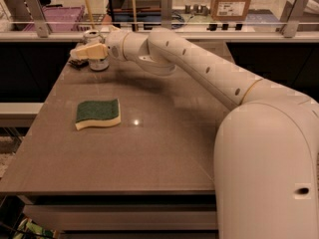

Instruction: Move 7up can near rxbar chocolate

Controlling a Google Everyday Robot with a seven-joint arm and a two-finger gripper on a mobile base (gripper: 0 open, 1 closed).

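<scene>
The 7up can [97,62] stands upright at the far left corner of the table [164,133], its silver top [92,34] showing above my gripper. My gripper [89,52] is at the can, level with its middle, and covers most of its label. The rxbar chocolate [77,62] is a small dark flat shape lying on the table just left of the can's base, partly hidden behind my gripper. The can and the bar are very close together; I cannot tell whether they touch.
A yellow sponge with a green top [98,113] lies on the left half of the table, nearer than the can. My white arm [199,68] reaches across the table's far side from the right. A glass barrier with metal posts [166,9] runs behind the table.
</scene>
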